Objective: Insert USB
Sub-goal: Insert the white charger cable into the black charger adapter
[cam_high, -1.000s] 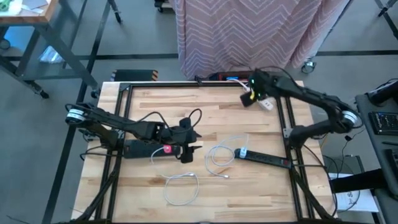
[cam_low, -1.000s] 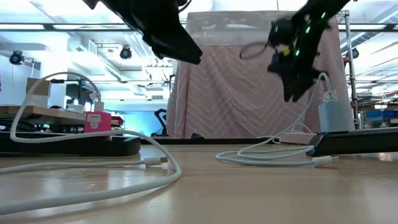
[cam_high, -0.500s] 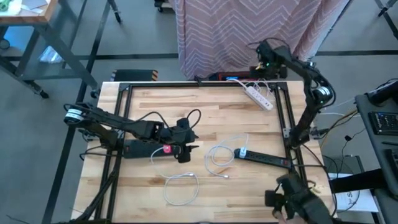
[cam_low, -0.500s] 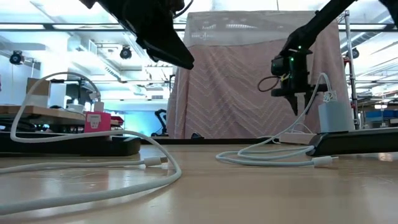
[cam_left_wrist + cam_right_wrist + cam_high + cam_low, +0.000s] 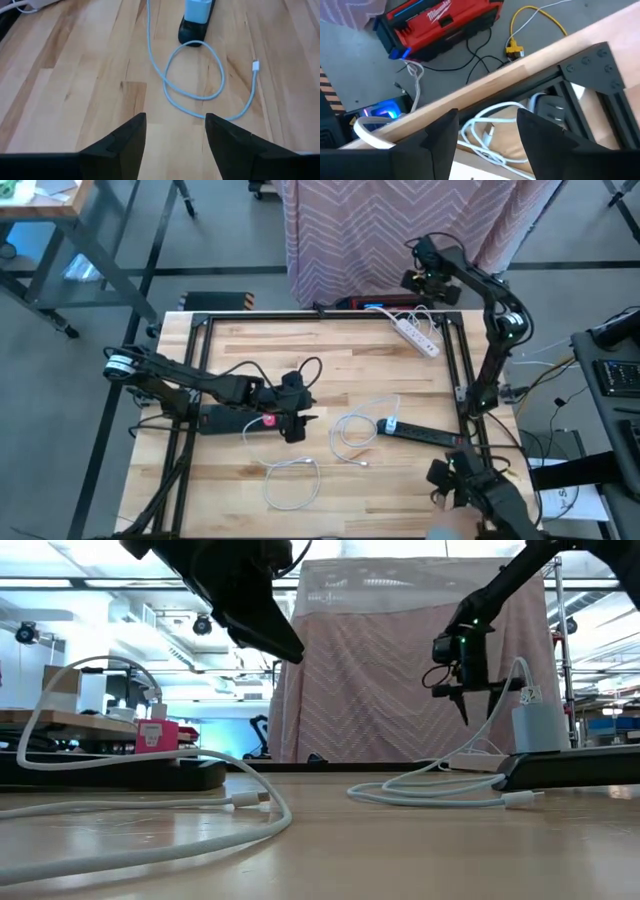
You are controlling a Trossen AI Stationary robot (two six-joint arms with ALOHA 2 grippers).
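Pink chevron curtain; red-black toolbox — white cable.

Left arm stretched low across table from left edge, wrist near table middle. Left gripper hovers above surface, fingers apart, nothing between. Right arm folded upright at right side, forearm reaching toward far table edge. Right gripper hovers over far right corner, fingers spread, empty, pointing downward in low view.

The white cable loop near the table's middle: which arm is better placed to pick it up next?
Probably the left. The left gripper hovers open beside the white cable, which shows just ahead in its wrist view. The right gripper is raised over the table's far right corner.
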